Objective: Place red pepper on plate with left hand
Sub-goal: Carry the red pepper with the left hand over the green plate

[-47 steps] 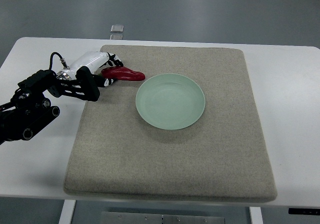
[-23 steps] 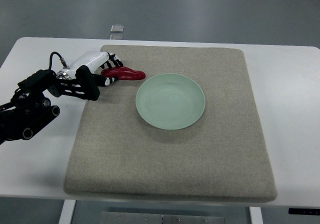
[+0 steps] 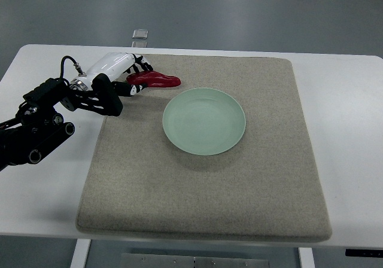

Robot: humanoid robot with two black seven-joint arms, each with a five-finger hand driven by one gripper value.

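The red pepper (image 3: 154, 80) sits in the grip of the left robot hand (image 3: 133, 76) near the far left corner of the mat (image 3: 203, 190), its stem end buried among the dark fingers (image 3: 139, 88) and its tapered tip pointing toward the plate (image 3: 204, 121). The fingers are curled around that end, clamped on the pepper, which leaves the long body free to lead the way; whether it is clear of the mat or only skimming it cannot be told from above. The pale green plate lies bare in the middle of the mat, just beside the pepper's tip but not under it, so the placing is judged not yet done. The left arm reaches in from the table's (image 3: 347, 100) left edge, low and angled toward the far side. The right robot hand does not show.
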